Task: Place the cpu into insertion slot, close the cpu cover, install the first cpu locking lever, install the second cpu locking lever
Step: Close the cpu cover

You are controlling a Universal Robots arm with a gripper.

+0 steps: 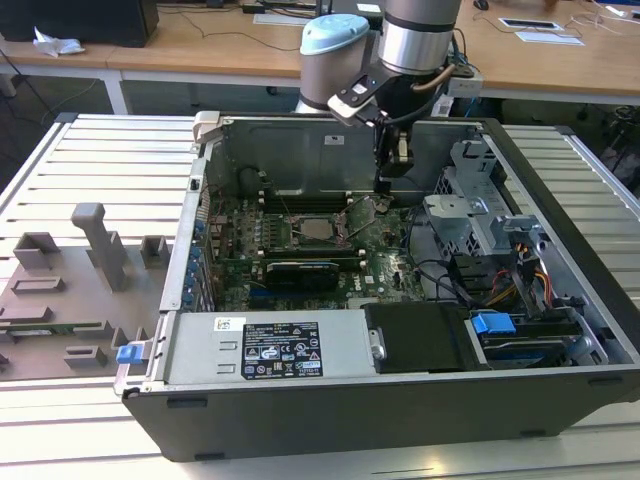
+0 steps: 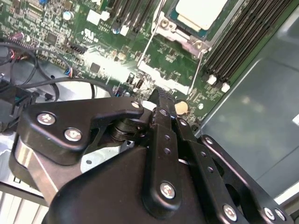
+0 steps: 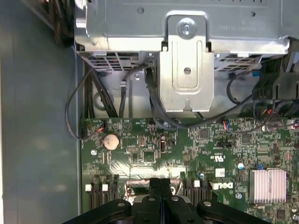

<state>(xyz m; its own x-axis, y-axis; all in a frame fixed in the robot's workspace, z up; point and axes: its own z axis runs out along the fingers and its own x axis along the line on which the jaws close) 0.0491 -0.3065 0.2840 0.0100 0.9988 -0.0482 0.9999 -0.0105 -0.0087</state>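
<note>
Power supply (image 1: 200, 352) with its sticker label (image 1: 282, 350) hugs the case's (image 1: 350, 420) near edge in the exterior view, print too tiny to read. Cpu (image 1: 318, 229) sits in the insertion slot (image 1: 293, 230) on the motherboard (image 1: 385, 255), gripper (image 1: 386, 186) near it. Second wrist view: fingers (image 2: 161, 100) pressed together, cpu half cut off. First wrist view: fingers together too, white logo on the motherboard.

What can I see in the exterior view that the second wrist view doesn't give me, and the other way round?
The exterior view adds the whole open case, the arm reaching into it, the slatted table and grey fixtures. The second wrist view adds close detail: a coin battery and black cables. Both show the gripper, shut, over the green board, and the cpu set into that board.
</note>
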